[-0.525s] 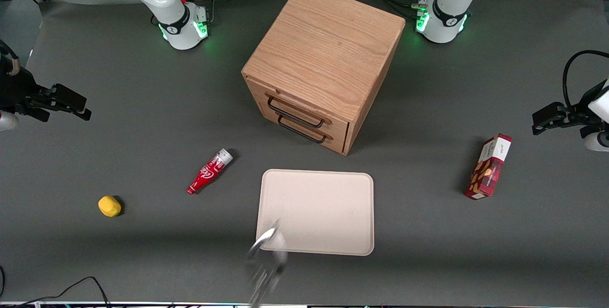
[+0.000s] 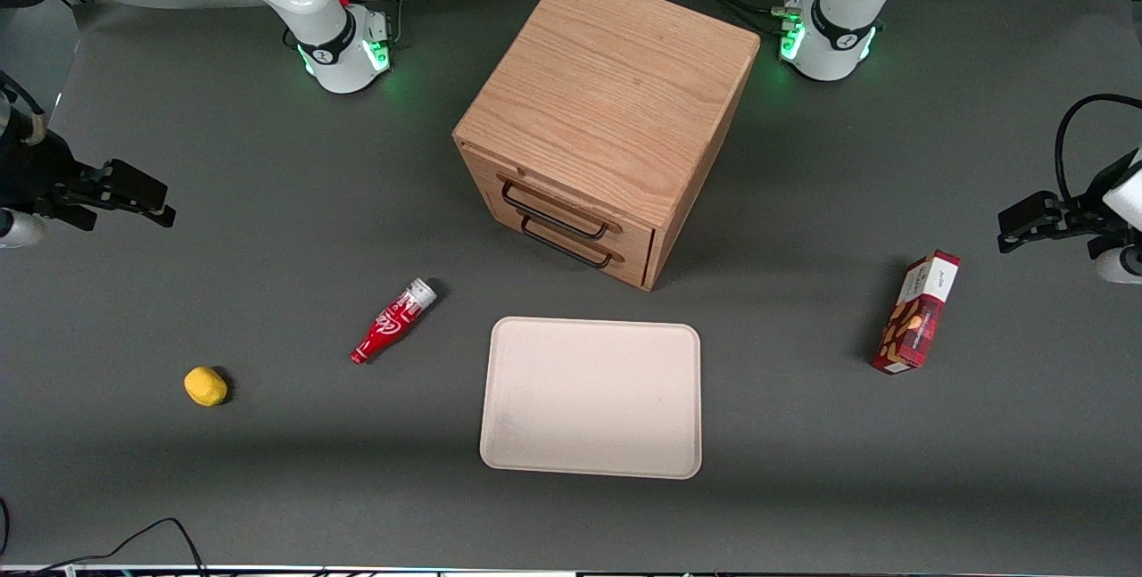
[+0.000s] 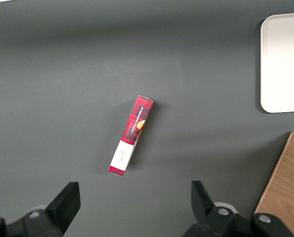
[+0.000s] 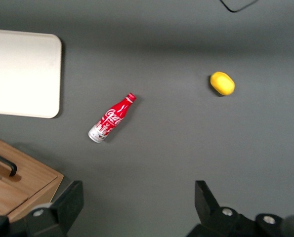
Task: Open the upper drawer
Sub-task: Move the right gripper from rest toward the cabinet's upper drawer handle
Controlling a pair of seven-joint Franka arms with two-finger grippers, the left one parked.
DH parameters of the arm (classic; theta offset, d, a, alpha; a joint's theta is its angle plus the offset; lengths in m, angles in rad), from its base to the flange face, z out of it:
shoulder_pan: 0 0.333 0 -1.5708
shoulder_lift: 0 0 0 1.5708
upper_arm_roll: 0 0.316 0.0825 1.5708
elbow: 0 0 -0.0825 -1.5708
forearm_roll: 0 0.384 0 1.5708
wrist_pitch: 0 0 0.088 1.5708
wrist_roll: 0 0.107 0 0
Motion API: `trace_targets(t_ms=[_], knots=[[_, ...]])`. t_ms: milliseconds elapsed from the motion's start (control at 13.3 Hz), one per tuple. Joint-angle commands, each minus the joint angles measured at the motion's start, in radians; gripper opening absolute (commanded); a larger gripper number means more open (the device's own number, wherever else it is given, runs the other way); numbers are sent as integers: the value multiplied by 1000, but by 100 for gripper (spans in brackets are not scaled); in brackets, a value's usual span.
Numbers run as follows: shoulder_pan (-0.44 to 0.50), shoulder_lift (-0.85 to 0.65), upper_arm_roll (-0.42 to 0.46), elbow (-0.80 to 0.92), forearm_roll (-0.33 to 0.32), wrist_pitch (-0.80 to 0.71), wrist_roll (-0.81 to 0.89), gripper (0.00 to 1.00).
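The light-oak cabinet (image 2: 607,86) stands in the middle of the table, its front turned toward the front camera. The upper drawer (image 2: 489,174) is shut, and its thin black bar handle (image 2: 553,211) sits just above the lower drawer's handle (image 2: 566,249). My gripper (image 2: 143,198) hangs above the table toward the working arm's end, well away from the cabinet. It is open with nothing between its fingers (image 4: 70,202). The right wrist view shows the gripper (image 4: 137,200) over bare mat, with a corner of the cabinet (image 4: 23,185) beside one finger.
A red soda bottle (image 2: 393,321) lies nearer the front camera than the cabinet, and a yellow lemon (image 2: 205,385) lies toward the working arm's end. A cream tray (image 2: 591,397) lies in front of the drawers. A red snack box (image 2: 919,311) stands toward the parked arm's end.
A blurred silvery shape at the tray's near corner is gone. My gripper has shifted only very slightly. Both drawers stay shut.
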Motion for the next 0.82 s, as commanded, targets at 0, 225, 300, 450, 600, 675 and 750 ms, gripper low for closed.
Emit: trace_targets(t_ms=[0,225,300,450,600,675,750], knots=[[6,13,69,31,-12,-20,-36,100],[6,20,149,31,-12,-31,-152,100],[9,32,175,32,-12,-31,-176,100],[7,54,258,32,-15,-30,-216,100],[6,97,345,34,-15,-19,-229,100],[6,127,391,48,-15,-14,-238,100],[7,170,426,77,-15,-14,-268,100]])
